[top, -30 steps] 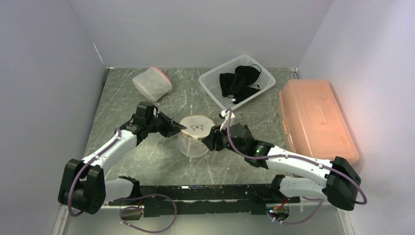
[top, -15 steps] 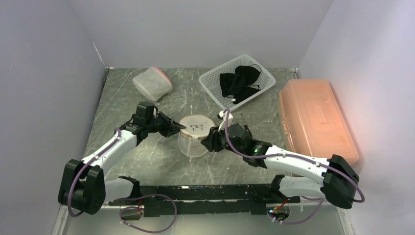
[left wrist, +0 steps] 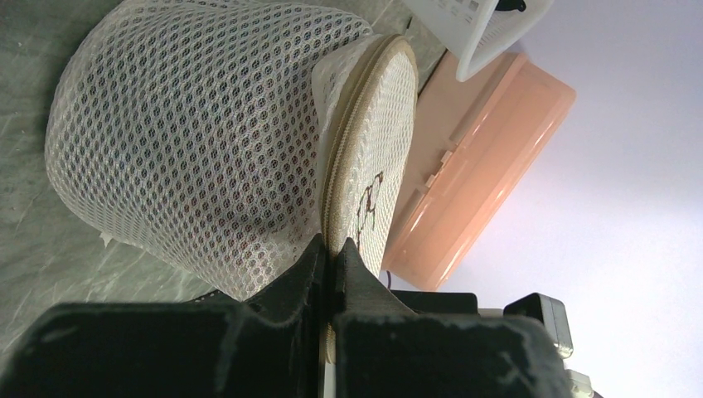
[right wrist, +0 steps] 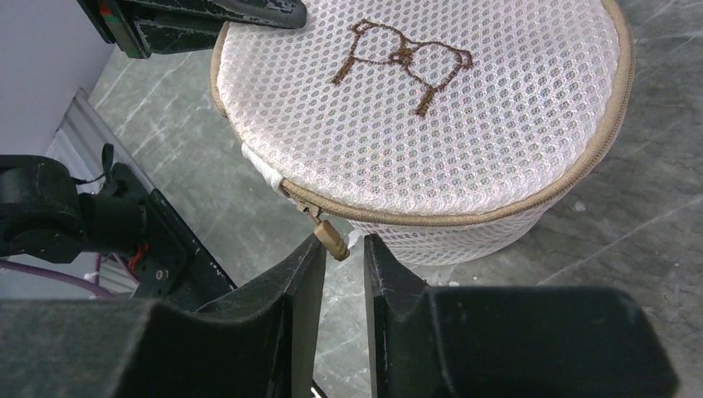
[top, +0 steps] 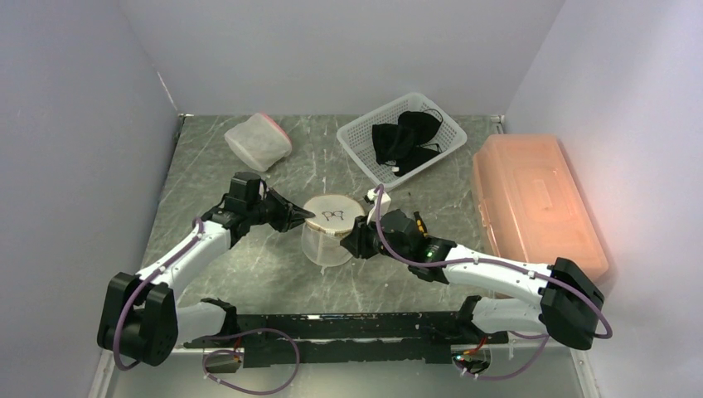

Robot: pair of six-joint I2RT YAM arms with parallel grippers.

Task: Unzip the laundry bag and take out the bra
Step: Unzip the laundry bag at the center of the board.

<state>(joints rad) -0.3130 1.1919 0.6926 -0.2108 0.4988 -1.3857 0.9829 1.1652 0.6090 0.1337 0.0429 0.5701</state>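
1. Right end effector (right wrist: 341, 261): the fingers stand narrowly spread. The zipper pull (right wrist: 332, 240) hangs at the mouth of the gap, just at the tips. The gap is wider than the pull, so no pinch shows yet.

2. Zipper (right wrist: 530, 195): the tan track runs round the lid edge and reads as closed along all that is visible. The pull sits at the end stop.

3. Laundry bag (top: 330, 232): a round white mesh drum stands upright on the tabletop (top: 249, 265) between the two arms. Its lid carries a brown embroidered emblem (right wrist: 404, 60). The contents cannot be made out through the mesh.

4. Left end effector (left wrist: 334, 249): the fingers are pressed together at the lid rim about a quarter turn from the pull. Whether mesh is caught between them cannot be told. It appears to brace the bag.

5. Surroundings: a white basket (top: 352, 133) holding a dark garment (top: 404, 137) stands well apart at the back. A lidded box (top: 535, 203) lies to the right.

6. Progress, as judged: the task is at its first step. Remaining: grip the pull, run the zipper round, lift the lid, extract the bra.
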